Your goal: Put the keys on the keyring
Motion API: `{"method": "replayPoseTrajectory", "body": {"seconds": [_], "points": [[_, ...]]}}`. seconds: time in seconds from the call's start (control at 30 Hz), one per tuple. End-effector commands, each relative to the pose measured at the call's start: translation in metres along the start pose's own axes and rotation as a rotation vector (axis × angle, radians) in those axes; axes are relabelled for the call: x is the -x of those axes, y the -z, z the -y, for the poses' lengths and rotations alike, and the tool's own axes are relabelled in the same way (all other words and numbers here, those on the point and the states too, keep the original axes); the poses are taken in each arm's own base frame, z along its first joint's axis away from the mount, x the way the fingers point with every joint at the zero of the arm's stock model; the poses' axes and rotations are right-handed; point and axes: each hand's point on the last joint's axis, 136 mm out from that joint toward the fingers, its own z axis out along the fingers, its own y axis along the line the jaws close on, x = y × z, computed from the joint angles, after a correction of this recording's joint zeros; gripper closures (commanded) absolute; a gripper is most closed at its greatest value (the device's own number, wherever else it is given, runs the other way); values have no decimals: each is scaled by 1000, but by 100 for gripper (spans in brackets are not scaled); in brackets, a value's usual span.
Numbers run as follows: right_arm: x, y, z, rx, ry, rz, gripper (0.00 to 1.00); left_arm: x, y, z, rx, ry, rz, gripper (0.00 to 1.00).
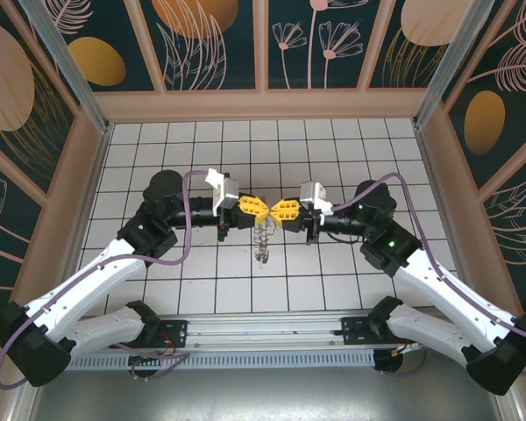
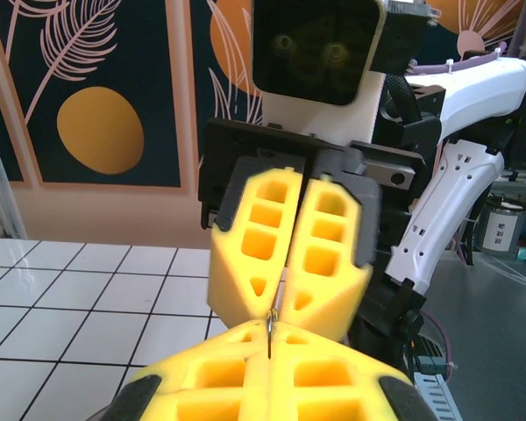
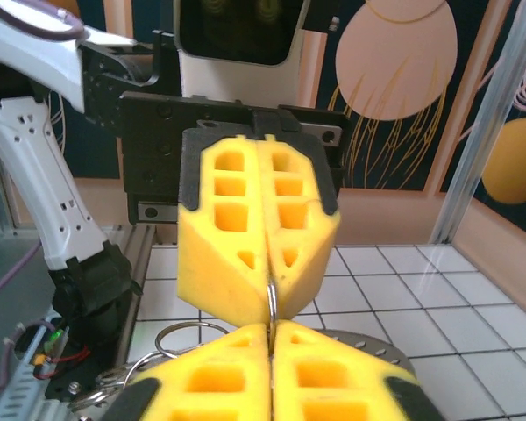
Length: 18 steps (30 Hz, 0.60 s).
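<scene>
My left gripper (image 1: 259, 209) and right gripper (image 1: 273, 210) meet tip to tip above the middle of the tiled floor. Both are shut on the same thin metal ring, the keyring (image 2: 269, 327), seen edge-on between the yellow fingers. In the right wrist view the keyring (image 3: 270, 298) runs from my right gripper (image 3: 270, 331) up into the left gripper's closed fingers (image 3: 237, 263). A silvery bunch of wire loops (image 1: 263, 241) hangs below the two tips. More wire loops (image 3: 182, 337) show at the lower left. I cannot pick out the keys within the bunch.
A grey round disc with small dots (image 3: 381, 344) lies just behind my right fingers. White tiled floor (image 1: 351, 149) spreads all round, closed in by patterned walls (image 1: 272, 53). An aluminium rail (image 1: 263, 338) runs along the near edge between the arm bases.
</scene>
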Motion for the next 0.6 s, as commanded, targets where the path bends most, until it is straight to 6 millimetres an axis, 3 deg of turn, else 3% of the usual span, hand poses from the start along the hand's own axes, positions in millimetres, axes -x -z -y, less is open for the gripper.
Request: {"method": "replayPoseTrajectory", "body": {"seconds": [0.0,0.27,0.4,0.57], "points": [[12,-2,7,-11,19,18,100,17,-1,7,-34,-52,31,100],[12,-2,10,-30,39,-1,100,5,-2,0,0,-28,-24,100],[7,0,18,-72,66,-57,100,-1,0,-17,102,-24,-87,84],[-5,-1,31,-122,92,-156,100,-17,6,-45,257,-8,-192,81]]}}
